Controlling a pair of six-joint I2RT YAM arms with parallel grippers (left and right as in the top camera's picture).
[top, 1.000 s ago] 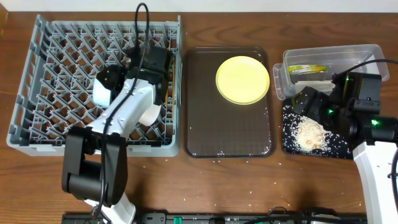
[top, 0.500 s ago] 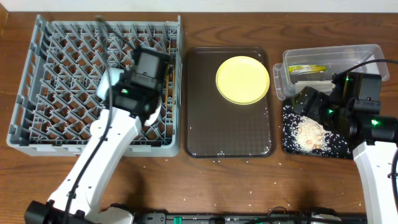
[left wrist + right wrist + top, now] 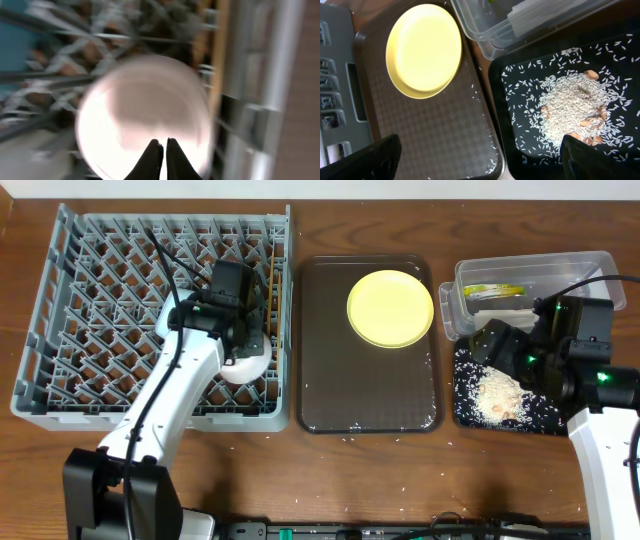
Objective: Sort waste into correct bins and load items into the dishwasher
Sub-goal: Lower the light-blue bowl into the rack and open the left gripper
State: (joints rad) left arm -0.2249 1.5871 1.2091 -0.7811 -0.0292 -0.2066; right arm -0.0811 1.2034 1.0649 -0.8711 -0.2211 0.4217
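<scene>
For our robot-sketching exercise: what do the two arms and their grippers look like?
The left arm and right arm have rounded white links joined by black housings, with black cables looping off them. Small green lights glow on the right arm's housings. The gripper fingers are black; those of the left gripper taper to slim tips.

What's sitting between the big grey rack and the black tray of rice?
The dark brown serving tray, carrying the yellow plate; the overhead view shows it.

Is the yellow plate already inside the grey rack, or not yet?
Not yet: the yellow plate lies flat on the dark brown tray, beside the grey rack.
</scene>
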